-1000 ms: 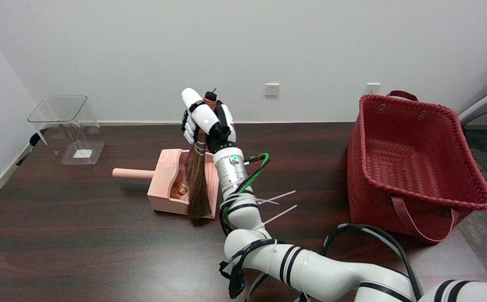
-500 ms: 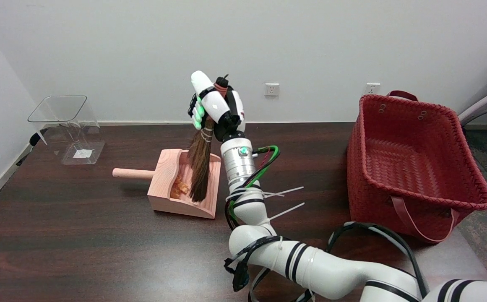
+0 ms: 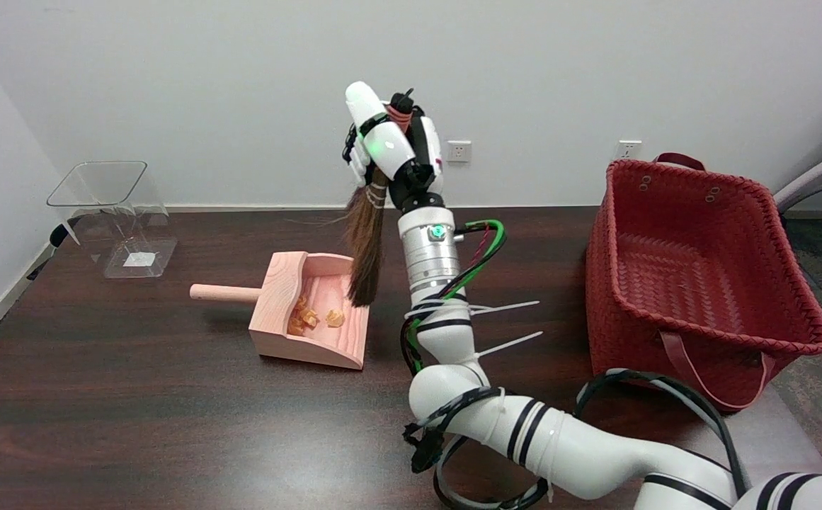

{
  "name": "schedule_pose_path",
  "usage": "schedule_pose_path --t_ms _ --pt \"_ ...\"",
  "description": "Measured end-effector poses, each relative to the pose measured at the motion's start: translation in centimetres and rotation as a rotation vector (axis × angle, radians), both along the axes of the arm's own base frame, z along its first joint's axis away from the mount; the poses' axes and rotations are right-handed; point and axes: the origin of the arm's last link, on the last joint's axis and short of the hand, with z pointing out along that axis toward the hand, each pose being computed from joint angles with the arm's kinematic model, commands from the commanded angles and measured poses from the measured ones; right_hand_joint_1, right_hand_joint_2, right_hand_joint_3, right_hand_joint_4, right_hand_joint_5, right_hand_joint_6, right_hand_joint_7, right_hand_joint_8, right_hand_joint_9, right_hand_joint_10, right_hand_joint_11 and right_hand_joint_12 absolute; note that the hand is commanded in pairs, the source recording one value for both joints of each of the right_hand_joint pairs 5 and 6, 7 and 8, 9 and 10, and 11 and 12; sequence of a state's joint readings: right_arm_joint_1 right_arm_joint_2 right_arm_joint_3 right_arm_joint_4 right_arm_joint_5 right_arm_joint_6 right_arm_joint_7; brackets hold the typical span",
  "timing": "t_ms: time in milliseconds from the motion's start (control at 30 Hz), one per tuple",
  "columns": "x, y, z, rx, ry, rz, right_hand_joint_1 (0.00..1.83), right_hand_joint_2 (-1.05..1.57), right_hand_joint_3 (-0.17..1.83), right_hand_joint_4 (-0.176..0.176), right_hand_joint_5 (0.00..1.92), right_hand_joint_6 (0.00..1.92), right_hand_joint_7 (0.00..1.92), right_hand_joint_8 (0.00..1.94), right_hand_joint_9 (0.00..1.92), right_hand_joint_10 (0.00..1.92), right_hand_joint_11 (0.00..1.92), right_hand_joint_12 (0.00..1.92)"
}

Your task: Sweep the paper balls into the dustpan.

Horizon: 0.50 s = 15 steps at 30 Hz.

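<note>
Nearest you, the dark wood tabletop (image 3: 134, 425) in front shows no loose paper balls that I can see, so the sweep looks about done. Next back, the pale pink wooden dustpan (image 3: 315, 312) sits flat with its handle pointing left; the small orange-tan crumpled paper balls (image 3: 311, 317) lie inside its tray, one close to the open lip. Risk: bump the pan wall or drag bristles back through and that near ball rolls out onto the tabletop.

Above it, your right hand (image 3: 393, 145) is wrapped tight around the handle of the small brown straw hand broom (image 3: 366, 241), bristles hanging down with their tips just above the pan's far right wall. Risk: the broom is gripped high on a thin handle, so it may swing or slip if you move fast. The big red woven basket (image 3: 701, 276) sits to the right, near your arm's path; a wide swing that way could clip it.
</note>
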State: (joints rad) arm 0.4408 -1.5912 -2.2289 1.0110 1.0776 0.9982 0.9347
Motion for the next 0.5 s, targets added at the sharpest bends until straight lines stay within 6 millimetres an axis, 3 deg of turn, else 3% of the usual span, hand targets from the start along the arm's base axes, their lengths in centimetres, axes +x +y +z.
schedule_pose_path --t_ms 500 --pt "2.6 0.9 1.9 -0.068 0.068 0.072 0.78 1.57 0.23 0.000 1.92 1.92 1.92 1.92 1.92 1.92 1.92 1.92"
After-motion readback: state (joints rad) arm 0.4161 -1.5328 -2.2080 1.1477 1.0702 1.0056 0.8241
